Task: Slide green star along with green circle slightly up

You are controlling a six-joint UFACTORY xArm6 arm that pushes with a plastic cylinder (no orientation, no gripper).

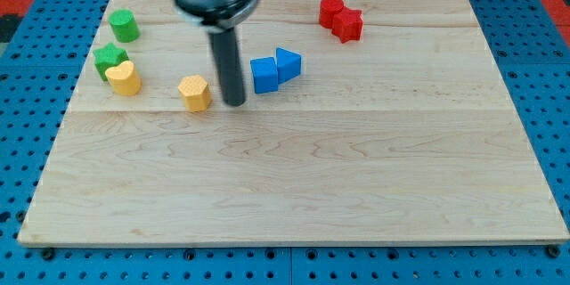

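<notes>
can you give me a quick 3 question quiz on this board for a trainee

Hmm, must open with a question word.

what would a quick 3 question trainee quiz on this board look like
1. True or false: my tip is touching the green star.
2. Which block lies directly against the green star on its lower side? A) yellow heart B) blue cube C) red star
3. Fill in: the green circle sits toward the view's ____ from the green star.

Key: 1 false, the tip stands between the yellow hexagon and the blue cube. 2 A. 3 top.
</notes>
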